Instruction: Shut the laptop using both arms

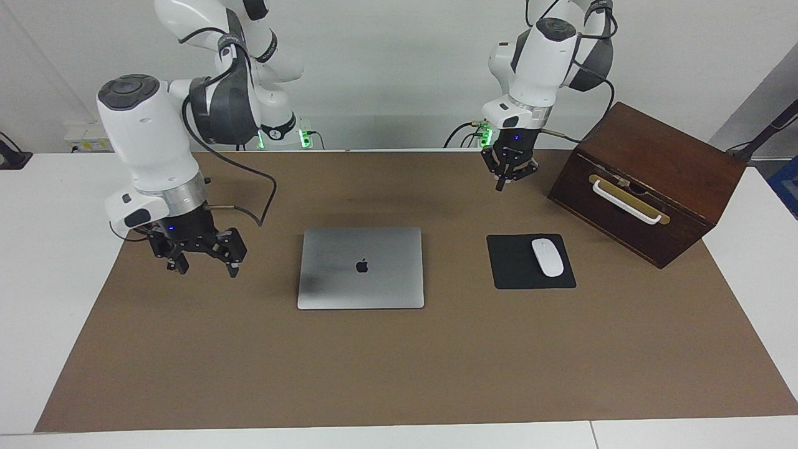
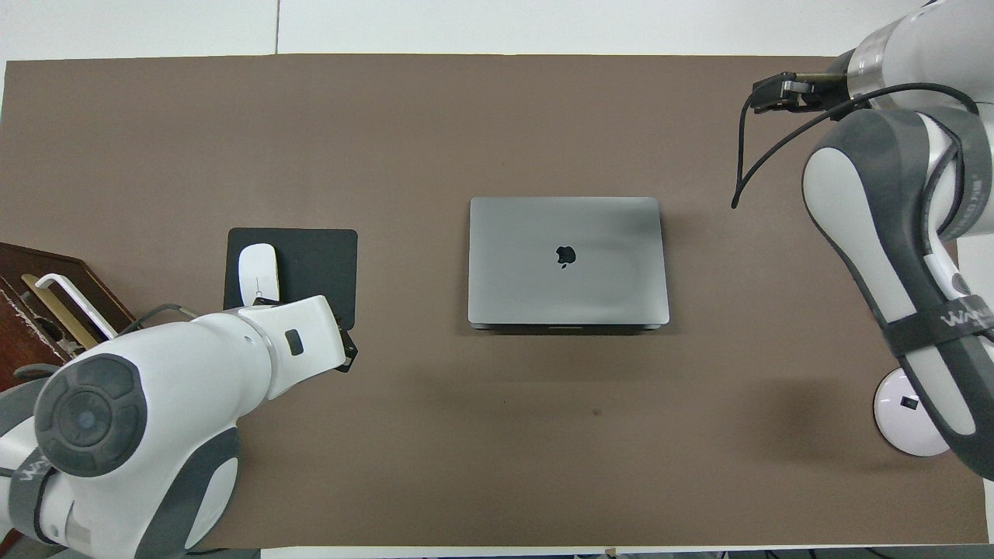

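The silver-grey laptop (image 1: pixel 360 284) (image 2: pixel 567 287) lies shut and flat in the middle of the brown mat, logo up. Nothing touches it. My right gripper (image 1: pixel 204 269) hangs open and empty above the mat, beside the laptop toward the right arm's end. My left gripper (image 1: pixel 500 184) is shut with nothing in it, up in the air over the mat's robot-side strip, between the laptop and the wooden box. In the overhead view the left wrist hides most of that gripper.
A black mouse pad (image 1: pixel 514 265) (image 2: pixel 326 256) carries a white mouse (image 1: pixel 547 257) (image 2: pixel 255 264), beside the laptop toward the left arm's end. A dark wooden box (image 1: pixel 648 181) with a white handle stands at that end. The brown mat (image 1: pixel 399 368) covers the table.
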`<state>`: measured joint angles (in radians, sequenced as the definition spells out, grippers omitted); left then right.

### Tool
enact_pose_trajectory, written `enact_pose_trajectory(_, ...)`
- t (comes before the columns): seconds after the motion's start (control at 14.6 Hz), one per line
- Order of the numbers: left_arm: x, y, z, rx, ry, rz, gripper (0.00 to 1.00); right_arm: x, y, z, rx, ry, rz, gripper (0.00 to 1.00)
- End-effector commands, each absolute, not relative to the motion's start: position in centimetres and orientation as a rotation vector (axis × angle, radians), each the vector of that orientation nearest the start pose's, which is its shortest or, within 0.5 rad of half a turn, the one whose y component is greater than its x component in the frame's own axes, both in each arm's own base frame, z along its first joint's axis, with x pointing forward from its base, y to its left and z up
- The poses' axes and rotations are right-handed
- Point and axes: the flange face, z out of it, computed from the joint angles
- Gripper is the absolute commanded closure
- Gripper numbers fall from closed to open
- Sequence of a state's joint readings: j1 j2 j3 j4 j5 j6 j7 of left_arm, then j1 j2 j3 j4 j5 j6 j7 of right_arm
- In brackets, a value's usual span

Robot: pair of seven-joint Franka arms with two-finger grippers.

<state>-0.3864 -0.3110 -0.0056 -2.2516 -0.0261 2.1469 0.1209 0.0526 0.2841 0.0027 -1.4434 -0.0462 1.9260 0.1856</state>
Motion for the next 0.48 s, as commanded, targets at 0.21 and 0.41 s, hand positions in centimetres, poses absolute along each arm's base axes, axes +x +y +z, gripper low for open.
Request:
enact_pose_trajectory(0.21, 46.4, -12.6, 55.5, -3.100, 0.603, -0.296, 0.00, 65.3, 3.6, 60.4, -3.153, 0.144, -0.254, 0.00)
enact_pose_trajectory(0.41, 47.4, -9.4, 56.7, -3.113, 0.483, -0.331, 0.00, 65.0, 3.5, 60.7, -3.149, 0.149, -0.255, 0.00)
